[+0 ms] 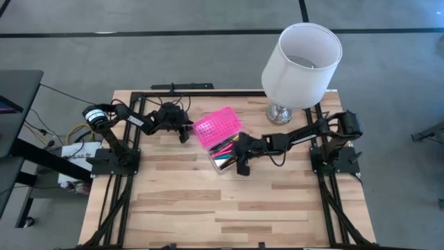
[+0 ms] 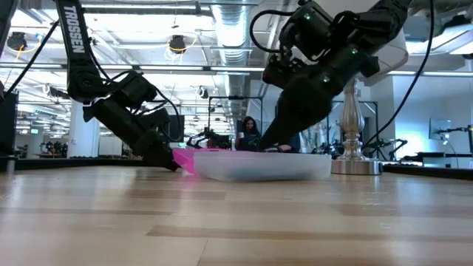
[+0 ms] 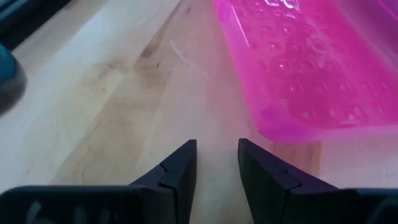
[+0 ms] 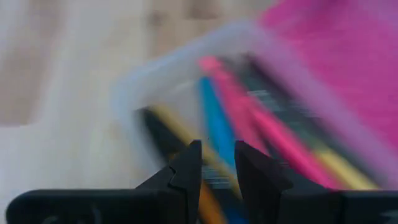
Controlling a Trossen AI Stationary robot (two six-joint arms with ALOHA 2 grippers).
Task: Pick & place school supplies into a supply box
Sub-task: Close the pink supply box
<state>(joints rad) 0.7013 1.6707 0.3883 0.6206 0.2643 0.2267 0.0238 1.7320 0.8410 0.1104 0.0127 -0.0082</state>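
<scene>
The supply box stands at the table's middle. Its clear base (image 1: 225,153) holds several pens and markers (image 4: 249,118) in pink, blue, yellow and black. Its pink lid (image 1: 216,126) lies flipped open on the far-left side of the base, resting on the table (image 3: 298,68). My right gripper (image 1: 243,164) slants down over the near end of the base, open (image 4: 217,155), with nothing between its fingers. My left gripper (image 1: 184,134) sits low at the lid's left edge, open (image 3: 217,155) and empty, its fingertips just above the wood.
A white lamp (image 1: 302,55) with a chrome foot (image 2: 356,161) stands at the far right, close behind my right arm. Bare wooden tabletop (image 1: 229,208) stretches over the whole near half. Black frame rails (image 1: 118,201) run along both side edges.
</scene>
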